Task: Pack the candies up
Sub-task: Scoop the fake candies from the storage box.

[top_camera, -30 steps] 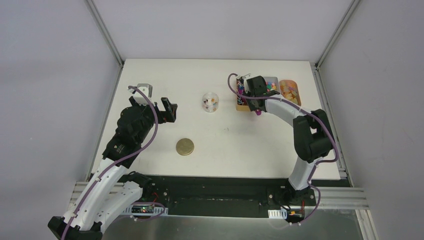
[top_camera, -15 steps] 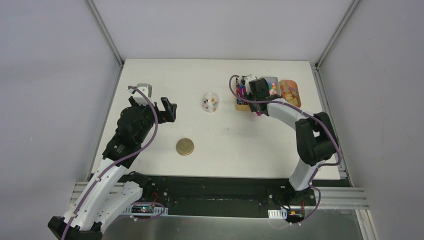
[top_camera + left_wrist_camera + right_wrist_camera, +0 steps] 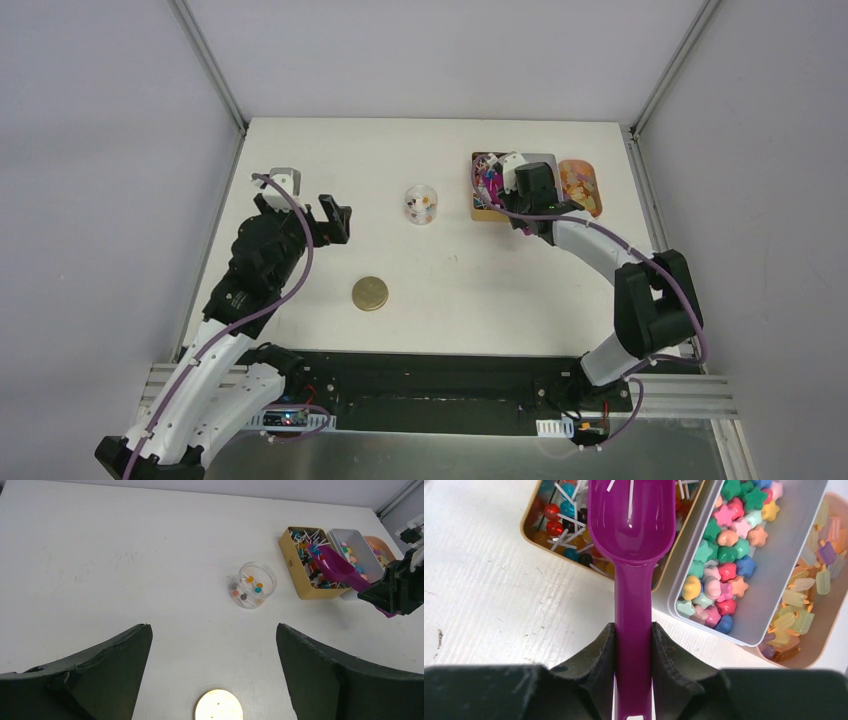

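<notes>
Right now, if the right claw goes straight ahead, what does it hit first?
Probably the candies in the gold tin: the right claw holds the magenta scoop pointing over them, though how high it hangs is unclear.

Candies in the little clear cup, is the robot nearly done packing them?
Not yet. Done: a few candies sit in the clear cup. Now: the right gripper holds the pink scoop over the gold box. Still to do: more scooping, and the gold lid lies off; the left gripper is open.
</notes>
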Controlling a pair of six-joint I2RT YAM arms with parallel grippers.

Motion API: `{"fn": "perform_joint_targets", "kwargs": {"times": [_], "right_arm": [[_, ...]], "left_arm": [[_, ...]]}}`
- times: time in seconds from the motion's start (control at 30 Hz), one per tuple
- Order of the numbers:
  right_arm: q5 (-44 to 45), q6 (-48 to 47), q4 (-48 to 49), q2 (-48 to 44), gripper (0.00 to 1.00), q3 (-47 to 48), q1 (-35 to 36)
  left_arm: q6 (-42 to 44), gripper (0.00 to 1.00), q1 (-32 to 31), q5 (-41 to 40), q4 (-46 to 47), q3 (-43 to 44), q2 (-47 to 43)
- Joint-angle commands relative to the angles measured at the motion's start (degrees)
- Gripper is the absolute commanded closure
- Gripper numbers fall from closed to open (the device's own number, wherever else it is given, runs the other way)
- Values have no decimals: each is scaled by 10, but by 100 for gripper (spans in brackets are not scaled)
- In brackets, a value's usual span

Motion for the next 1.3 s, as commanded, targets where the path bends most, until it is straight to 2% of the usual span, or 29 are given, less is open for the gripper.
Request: {"fn": "perform_joint_targets", "kwargs": {"times": [0.0, 0.5, 0.77, 1.27], "right_arm": [[-24, -23, 40, -54, 100, 3, -2], [-69, -94, 33, -129, 100, 1, -2], [-57, -161, -29, -123, 100, 43, 13], [16, -271, -86, -76, 100, 100, 115]], "left_arm": [[11, 1, 3, -13, 6, -8, -10], [17, 1, 3, -34, 7, -8, -28], [18, 1, 3, -68, 7, -12, -56], [19, 1, 3, -82, 7, -13, -60]]}}
